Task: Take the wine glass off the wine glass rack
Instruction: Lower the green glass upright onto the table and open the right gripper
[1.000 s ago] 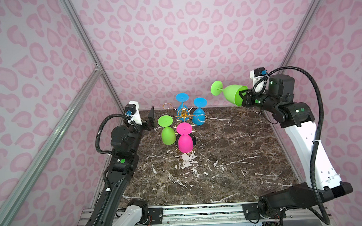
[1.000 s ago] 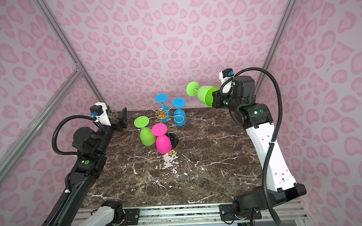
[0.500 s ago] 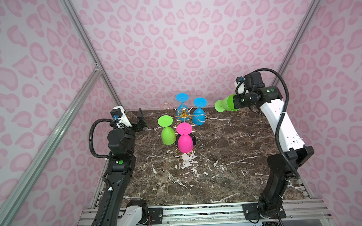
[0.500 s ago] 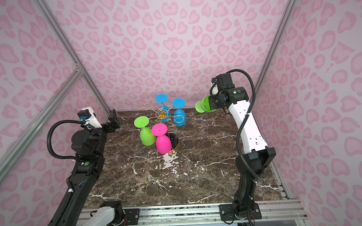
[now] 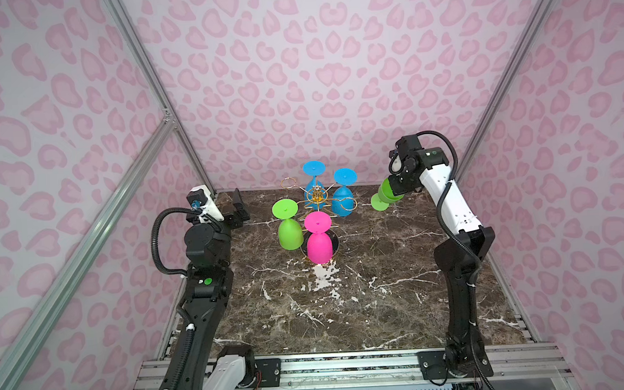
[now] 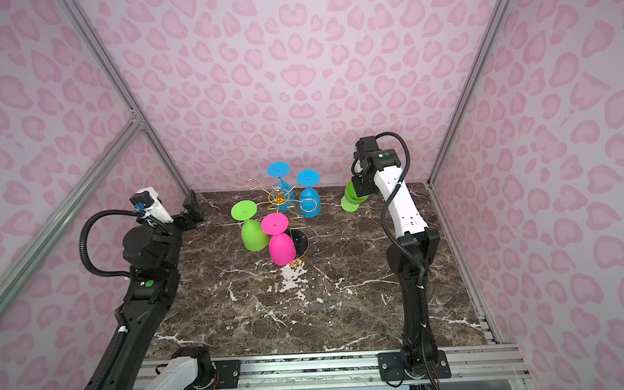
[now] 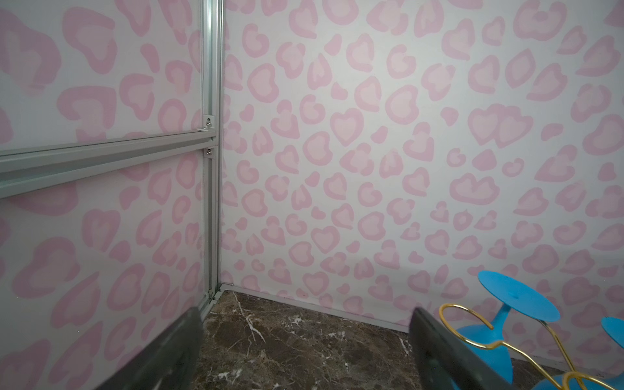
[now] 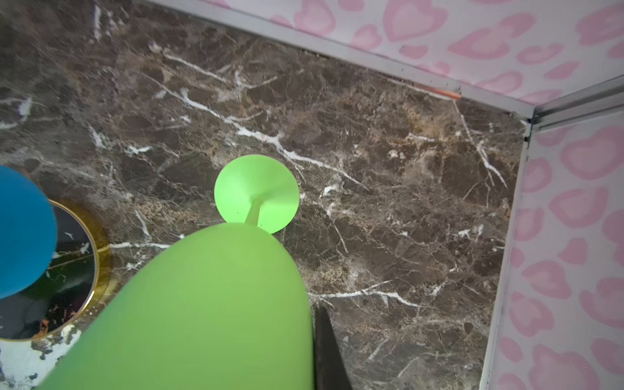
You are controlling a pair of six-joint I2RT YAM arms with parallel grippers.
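Both top views: my right gripper (image 5: 396, 190), clamped on the bowl of a lime-green wine glass (image 5: 385, 197), hangs at 3 o'clock of the wine glass rack (image 5: 318, 200), clear of its wire loops; my left gripper (image 5: 237, 213) stands wide and empty at 9 o'clock. Left wrist view: only pink-patterned wall and a strip of marble tabletop (image 7: 304, 354) show between my spread fingers (image 7: 169, 354). Right wrist view: the glass's foot points down over open marble, with the corner walls (image 8: 574, 236) near. A tilted set-down could topple it; a swing back could clip the blue glass (image 8: 23, 229).

rack (image 5: 318, 199) on table (image 5: 378, 290), wine glass (image 5: 387, 197) rightward
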